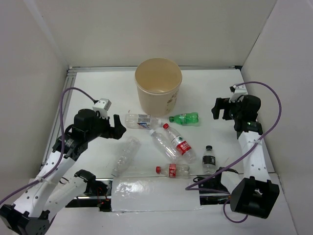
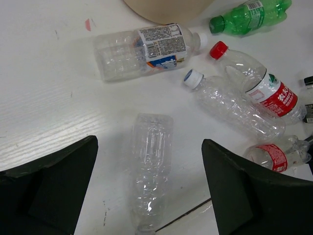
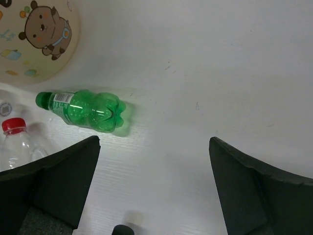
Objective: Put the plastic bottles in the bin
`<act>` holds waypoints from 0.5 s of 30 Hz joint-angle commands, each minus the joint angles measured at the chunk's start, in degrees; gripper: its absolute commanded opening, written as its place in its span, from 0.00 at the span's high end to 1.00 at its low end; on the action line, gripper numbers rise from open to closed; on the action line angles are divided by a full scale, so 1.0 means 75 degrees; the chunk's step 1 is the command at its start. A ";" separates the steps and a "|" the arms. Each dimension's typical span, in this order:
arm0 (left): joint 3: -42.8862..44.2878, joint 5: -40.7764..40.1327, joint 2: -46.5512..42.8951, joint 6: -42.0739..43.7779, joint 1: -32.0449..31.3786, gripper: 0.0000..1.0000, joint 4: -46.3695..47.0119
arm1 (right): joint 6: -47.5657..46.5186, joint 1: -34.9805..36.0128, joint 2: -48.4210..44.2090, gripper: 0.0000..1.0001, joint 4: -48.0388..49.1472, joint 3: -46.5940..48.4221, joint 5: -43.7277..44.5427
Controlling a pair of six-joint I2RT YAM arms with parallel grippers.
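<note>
The beige bin (image 1: 158, 83) stands at the back middle. Seven bottles lie or stand in front of it: a green one (image 1: 186, 118), a clear labelled one (image 1: 142, 121), a clear capless one (image 1: 125, 152), a white-capped crushed one (image 1: 162, 143), a red-capped one (image 1: 179, 143), a small red-label one (image 1: 172, 170), and an upright black-capped one (image 1: 209, 159). My left gripper (image 1: 117, 126) is open above the capless bottle (image 2: 150, 171). My right gripper (image 1: 221, 108) is open, right of the green bottle (image 3: 83, 108).
White walls enclose the table on three sides. A crumpled clear plastic sheet (image 1: 154, 193) lies at the near edge between the arm bases. The bin's side shows a bear print (image 3: 46, 27). A red mark (image 2: 88, 24) is on the table.
</note>
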 commanded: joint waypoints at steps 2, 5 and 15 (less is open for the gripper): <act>0.0665 0.0205 0.0455 0.0485 -0.0295 0.03 -0.0148 | -0.0840 -0.0009 0.0220 0.01 -0.0485 0.0323 -0.0045; 0.0970 0.0205 0.0948 0.0567 -0.0517 0.14 -0.0348 | -0.1616 -0.0009 0.0431 0.01 -0.0978 0.0534 -0.0269; 0.2035 -0.0417 0.2213 0.0403 -0.1618 0.11 -0.1412 | -0.1920 -0.0241 0.0689 0.05 -0.1072 0.0406 -0.0642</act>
